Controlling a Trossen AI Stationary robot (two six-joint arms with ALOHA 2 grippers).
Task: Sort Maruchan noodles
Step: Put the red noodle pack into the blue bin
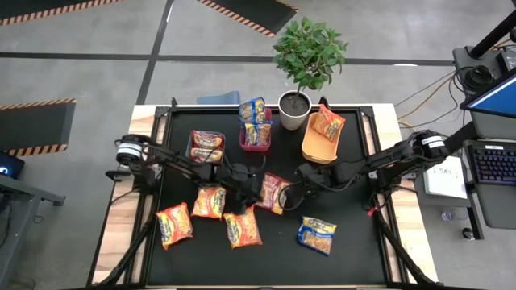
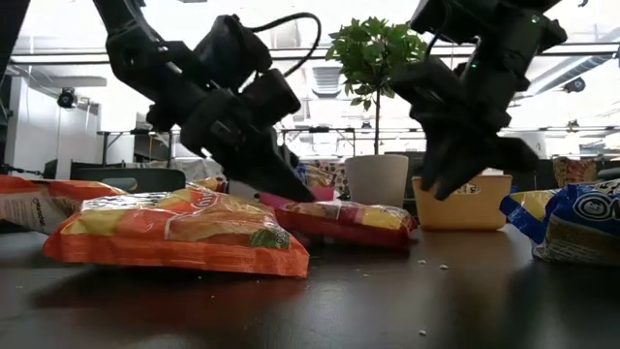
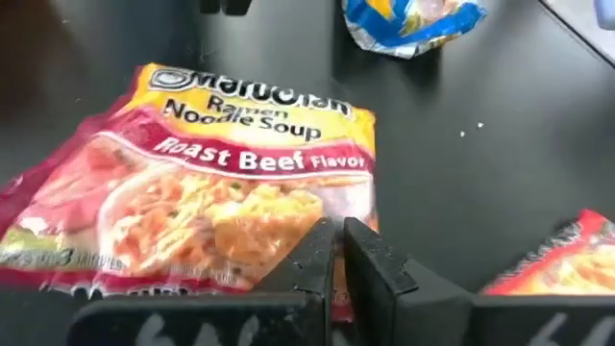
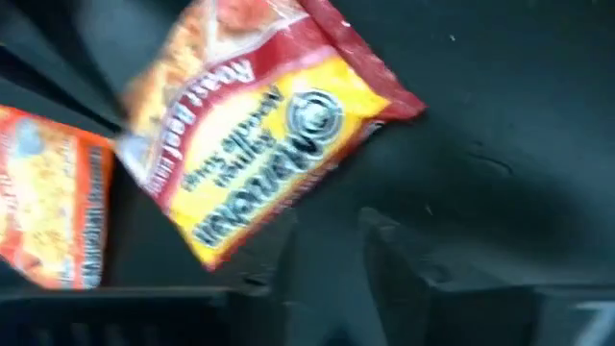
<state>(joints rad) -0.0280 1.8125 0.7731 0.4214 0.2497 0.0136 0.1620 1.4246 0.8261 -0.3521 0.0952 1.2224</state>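
While three bins (image 1: 256, 147) at the far side already hold a few packets, you have five noodle packets (image 1: 209, 201) loose on the mat. Your left gripper (image 3: 333, 252), fingers nearly closed, pinches the roast beef packet's (image 3: 202, 202) edge at centre. Your right gripper (image 4: 327, 245) hovers open beside it. A blue packet (image 1: 317, 234) waits right.

Ten noodle packets (image 1: 274, 193), three bins (image 1: 319, 147), one potted plant (image 1: 309, 53)
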